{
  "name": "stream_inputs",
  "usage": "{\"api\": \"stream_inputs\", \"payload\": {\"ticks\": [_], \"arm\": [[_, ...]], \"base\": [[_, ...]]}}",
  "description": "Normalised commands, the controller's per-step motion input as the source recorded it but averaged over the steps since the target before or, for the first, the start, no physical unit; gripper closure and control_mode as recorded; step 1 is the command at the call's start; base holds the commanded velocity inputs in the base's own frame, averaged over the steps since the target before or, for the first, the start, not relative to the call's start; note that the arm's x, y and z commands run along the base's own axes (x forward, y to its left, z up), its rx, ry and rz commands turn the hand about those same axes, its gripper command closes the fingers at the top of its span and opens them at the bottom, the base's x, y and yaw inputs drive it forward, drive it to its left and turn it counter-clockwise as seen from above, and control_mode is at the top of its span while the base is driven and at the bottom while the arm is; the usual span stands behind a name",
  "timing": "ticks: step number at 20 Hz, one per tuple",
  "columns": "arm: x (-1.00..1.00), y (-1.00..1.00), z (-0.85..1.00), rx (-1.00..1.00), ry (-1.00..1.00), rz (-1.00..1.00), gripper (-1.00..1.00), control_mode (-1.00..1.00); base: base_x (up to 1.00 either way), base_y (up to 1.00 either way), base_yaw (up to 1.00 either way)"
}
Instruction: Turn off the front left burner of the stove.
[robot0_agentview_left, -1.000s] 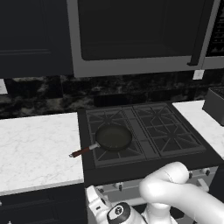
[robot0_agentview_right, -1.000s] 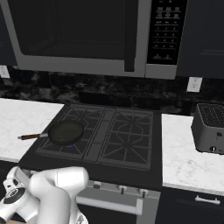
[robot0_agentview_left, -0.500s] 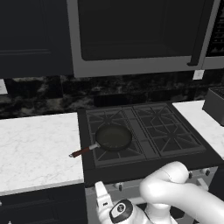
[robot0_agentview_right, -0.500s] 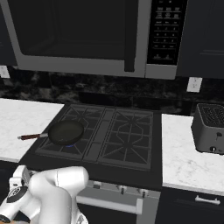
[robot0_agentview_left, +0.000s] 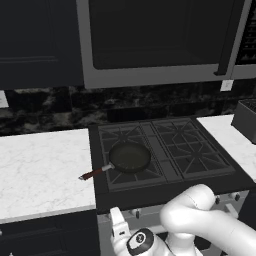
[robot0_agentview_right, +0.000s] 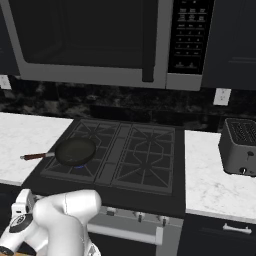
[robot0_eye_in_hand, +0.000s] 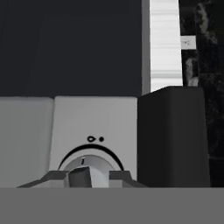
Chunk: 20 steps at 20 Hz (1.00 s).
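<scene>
Front left burner (robot0_agentview_left: 129, 159) sits near-left on the stove (robot0_agentview_left: 165, 150), under the pan (robot0_agentview_left: 129, 157). Down on the silver front panel, the end effector (robot0_eye_in_hand: 83, 177) is open around the knob (robot0_eye_in_hand: 91, 167). Best twisted squarely about its axis, no slipping, pointer to off.

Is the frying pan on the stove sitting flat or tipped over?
Flat. The frying pan rests upright on the front left burner, open side up, its handle jutting left over the stove's edge.
</scene>
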Motion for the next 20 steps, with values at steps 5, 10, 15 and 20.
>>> {"api": "stream_inputs", "payload": {"ticks": [5, 10, 15, 20], "arm": [[0.16, -0.05, -0.03, 0.91, 0.06, -0.13, 1.0, -1.0], [0.2, 0.0, -0.01, 0.96, 0.15, -0.18, 1.0, -1.0], [0.12, 0.0, 0.0, 0.93, 0.12, -0.18, 1.0, -1.0], [0.2, -0.02, 0.08, 0.79, 0.09, -0.17, 1.0, -1.0]], "base": [[0.0, 0.0, 0.0], [0.0, 0.0, 0.0], [0.0, 0.0, 0.0], [0.0, 0.0, 0.0]]}}
